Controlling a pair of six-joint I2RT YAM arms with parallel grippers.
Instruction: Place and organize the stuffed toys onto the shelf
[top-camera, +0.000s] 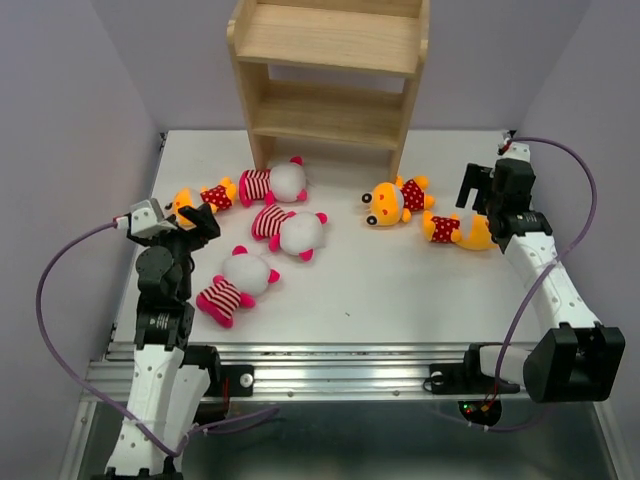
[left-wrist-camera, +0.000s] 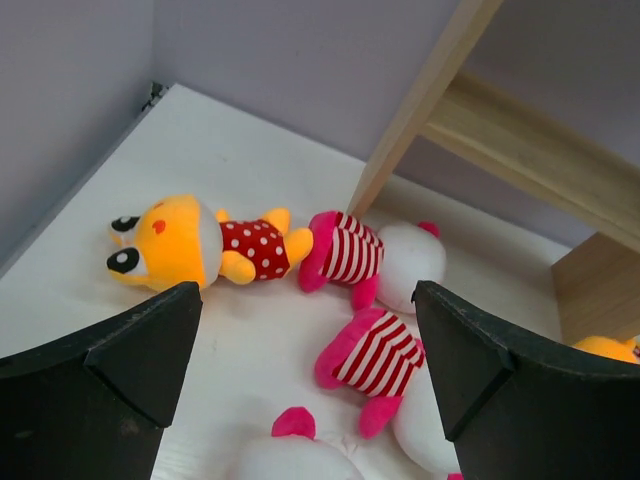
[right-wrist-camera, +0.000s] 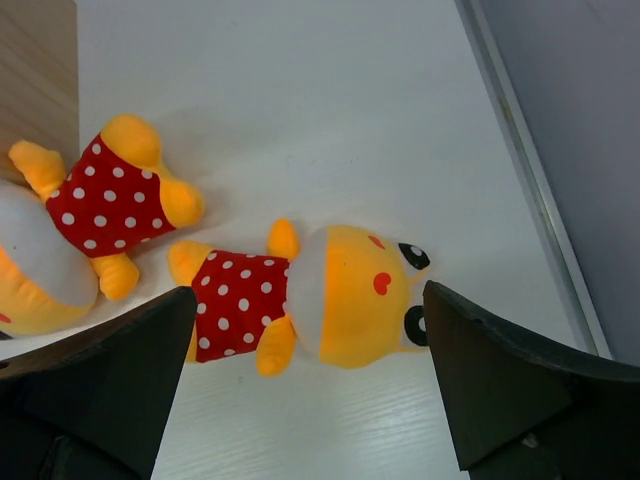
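All six plush dolls (top-camera: 285, 235) lie on the table (top-camera: 400, 300) before the wooden shelf (top-camera: 330, 40), so I judge this the first pick: left gripper (left-wrist-camera: 307, 295) and right gripper (right-wrist-camera: 308, 295) both gape empty, the right over a yellow dotted-shirt doll (right-wrist-camera: 350, 300), where I'd descend and close.

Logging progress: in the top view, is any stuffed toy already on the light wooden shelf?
No, both boards in view of the light wooden shelf are bare.
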